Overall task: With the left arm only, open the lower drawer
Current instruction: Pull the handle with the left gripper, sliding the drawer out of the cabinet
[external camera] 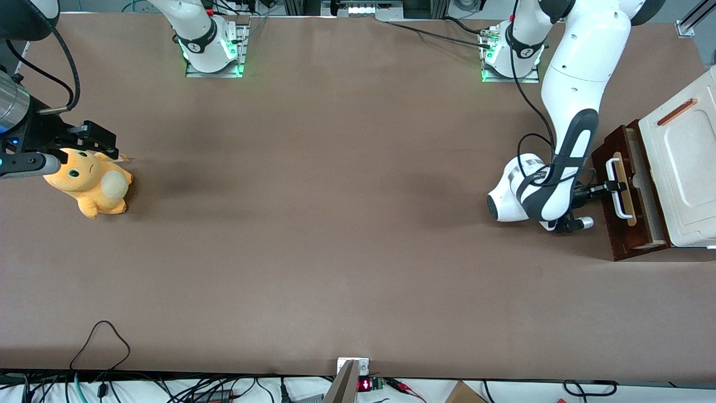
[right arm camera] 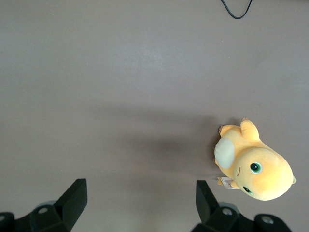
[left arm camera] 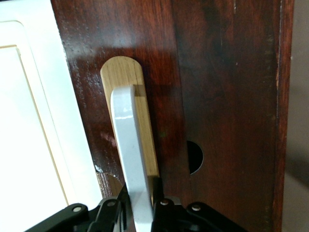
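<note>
The lower drawer (external camera: 607, 168) has a dark reddish-brown front (left arm camera: 222, 72) and stands pulled a little way out of the white cabinet (external camera: 682, 168), toward the working arm's end of the table. A band of its pale wood inside (external camera: 646, 184) shows from above. Its white bar handle (external camera: 620, 190) sits on a pale wood strip (left arm camera: 128, 72). The left arm (external camera: 570, 140) reaches down in front of the drawer. My gripper (external camera: 614, 186) is shut on the handle (left arm camera: 129, 145), with one black finger pressed on each side of the bar (left arm camera: 142, 212).
A yellow plush toy (external camera: 92, 182) lies toward the parked arm's end of the table (right arm camera: 251, 164). The brown tabletop (external camera: 335, 224) stretches between it and the drawer. Cables (external camera: 100, 347) trail over the table's front edge.
</note>
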`<state>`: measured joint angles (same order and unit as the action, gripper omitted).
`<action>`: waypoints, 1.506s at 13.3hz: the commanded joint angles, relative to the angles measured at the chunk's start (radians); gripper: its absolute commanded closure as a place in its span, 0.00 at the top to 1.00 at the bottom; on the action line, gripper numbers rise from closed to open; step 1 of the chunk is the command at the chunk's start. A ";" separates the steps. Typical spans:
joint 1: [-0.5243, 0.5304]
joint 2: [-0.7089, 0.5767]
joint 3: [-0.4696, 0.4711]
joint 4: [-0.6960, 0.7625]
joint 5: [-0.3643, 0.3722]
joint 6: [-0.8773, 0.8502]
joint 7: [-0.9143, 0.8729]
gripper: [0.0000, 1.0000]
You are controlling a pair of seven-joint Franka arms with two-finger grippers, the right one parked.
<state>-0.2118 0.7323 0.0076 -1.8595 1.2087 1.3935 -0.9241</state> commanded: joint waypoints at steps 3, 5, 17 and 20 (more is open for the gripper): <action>-0.054 0.006 -0.001 0.010 -0.078 -0.040 -0.007 0.18; -0.070 0.006 -0.001 0.011 -0.096 -0.040 -0.007 0.18; -0.130 0.015 -0.001 0.051 -0.178 -0.074 -0.013 0.18; -0.138 0.015 -0.001 0.051 -0.185 -0.088 -0.015 0.18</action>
<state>-0.3022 0.7397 0.0152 -1.8175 1.1052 1.3777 -0.9374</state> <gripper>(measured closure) 0.815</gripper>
